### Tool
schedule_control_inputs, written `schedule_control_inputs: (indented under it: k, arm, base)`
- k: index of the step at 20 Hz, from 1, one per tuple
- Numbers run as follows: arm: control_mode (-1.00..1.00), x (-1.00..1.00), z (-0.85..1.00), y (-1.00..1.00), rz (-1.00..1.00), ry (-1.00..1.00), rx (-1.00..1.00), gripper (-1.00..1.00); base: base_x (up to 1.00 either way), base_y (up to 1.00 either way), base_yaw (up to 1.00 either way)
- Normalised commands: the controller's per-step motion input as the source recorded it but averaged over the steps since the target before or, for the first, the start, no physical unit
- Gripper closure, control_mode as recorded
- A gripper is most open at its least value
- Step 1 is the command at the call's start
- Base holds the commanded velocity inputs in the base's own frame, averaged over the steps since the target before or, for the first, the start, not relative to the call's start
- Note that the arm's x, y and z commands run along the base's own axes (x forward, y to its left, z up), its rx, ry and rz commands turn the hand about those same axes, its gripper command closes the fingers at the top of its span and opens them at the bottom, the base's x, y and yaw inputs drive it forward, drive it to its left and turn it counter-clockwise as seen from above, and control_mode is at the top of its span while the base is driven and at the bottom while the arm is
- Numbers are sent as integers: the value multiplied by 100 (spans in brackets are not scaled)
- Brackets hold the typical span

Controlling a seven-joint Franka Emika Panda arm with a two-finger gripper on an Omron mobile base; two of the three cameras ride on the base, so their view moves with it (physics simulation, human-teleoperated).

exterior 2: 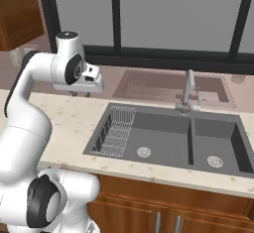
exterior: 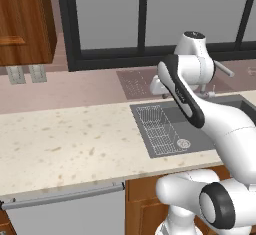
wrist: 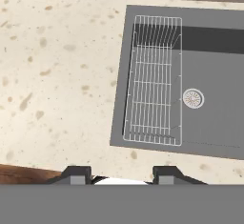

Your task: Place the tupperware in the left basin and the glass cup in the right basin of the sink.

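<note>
So the arm (exterior 2: 30,108) is bent up and over the speckled cream bench (exterior: 65,139), with its hand hanging above the bench's front edge just left of the sink (exterior 2: 168,135). In the hand view the jaws (wrist: 121,174) show up as 2 dark tips (wrist: 76,174) at the bottom with a clear gap between them, so they're partly open and there's nothing between them. Below the hand is bare bench, and the sink's left rim runs down the middle of that view. The sink is dark grey with 2 bowls split by a divider. The left basin (exterior 2: 158,138) is the wider one, with a round steel drain (exterior 2: 144,151) and a silver wire rack (exterior 2: 116,130) along its left side, hanging from the rim of the basin. The right basin (exterior 2: 218,145) is narrower and has its own drain (exterior 2: 215,161). A slim silver tap (exterior 2: 188,90) stands at the back, about in line with the divider. Behind the sink there's a dark-framed window (exterior 2: 149,19), wooden cupboards (exterior 2: 163,207) sit under the bench, and a steel dishwasher front (exterior: 65,209) is off to the left in the left base view. I can't spot the tupperware or the glass cup in any of these shots, so can't tell where they are.
</note>
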Motion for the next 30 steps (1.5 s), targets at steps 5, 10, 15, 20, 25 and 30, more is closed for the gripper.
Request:
schedule_control_inputs:
  k: [5, 10, 15, 20, 25, 30]
  arm:
    - [100, 0, 0, 0, 0, 0, 0, -100]
    - [100, 0, 0, 0, 0, 0, 0, -100]
    - [100, 0, 0, 0, 0, 0, 0, -100]
    - [100, 0, 0, 0, 0, 0, 0, -100]
    - [100, 0, 0, 0, 0, 0, 0, -100]
    - [100, 0, 0, 0, 0, 0, 0, -100]
  base:
    - [0, 0, 0]
    - [0, 0, 0]
    - [-2, 0, 0]
    - [-38, -5, 0]
    - [-59, -14, 0]
    - [-50, -25, 0]
